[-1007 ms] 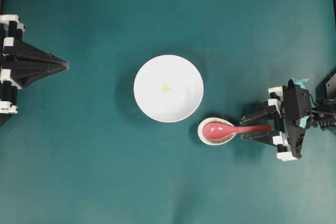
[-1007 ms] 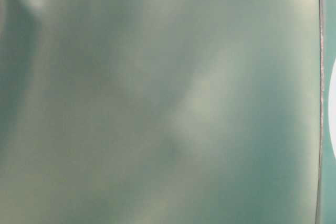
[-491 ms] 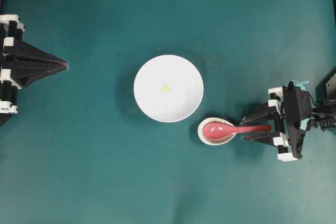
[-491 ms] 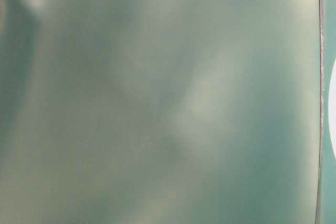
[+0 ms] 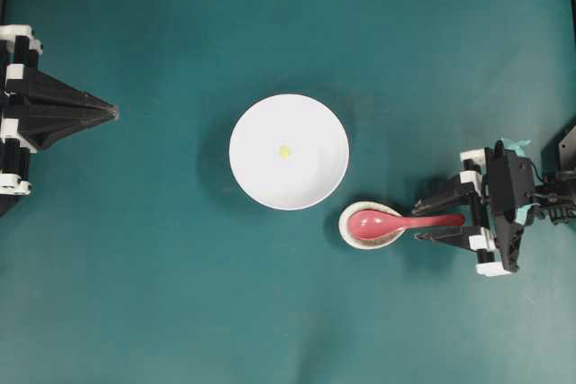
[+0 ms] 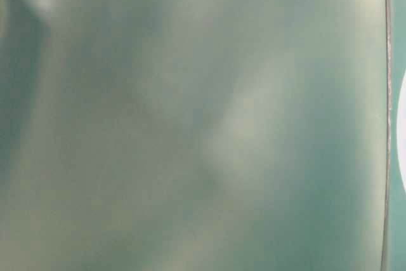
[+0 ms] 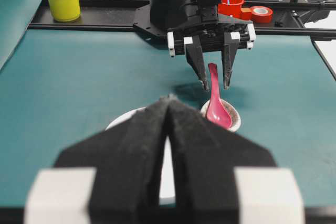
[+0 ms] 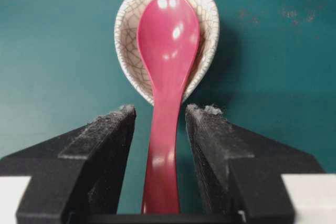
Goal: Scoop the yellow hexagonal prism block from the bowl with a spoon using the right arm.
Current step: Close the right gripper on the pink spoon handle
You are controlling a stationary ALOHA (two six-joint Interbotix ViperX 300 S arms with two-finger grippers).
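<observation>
The pink-red soup spoon (image 8: 167,77) is lying with its deep scoop cradled in the small crackle-glazed spoon rest (image 8: 127,30), its straight handle running out toward the right gripper (image 8: 160,116). In the overhead view the rest and spoon are sitting just beside the white bowl (image 5: 310,119), at about its 4 o'clock, and the handle is pointing to 3 o'clock.

The right claw is standing wide, one finger on each side of the handle with a visible gap on both sides; it is gripping nothing yet. The left gripper (image 7: 169,109) is parked well apart at 9 o'clock of the bowl, its fingers pressed together and empty.

The yellow hexagonal prism block (image 5: 284,152) is resting near the centre of the bowl, tiny against the dish.

The spoon is looking glossy and rigid, probably ceramic or hard plastic: stiff, light, but slick, and likely to twist or slide between the pads. The sensible hold is on the straight handle, squarely across its flat sides and not too near the tip, so the scoop is staying level. The block is probably very light and apt to skitter across the smooth bowl.
</observation>
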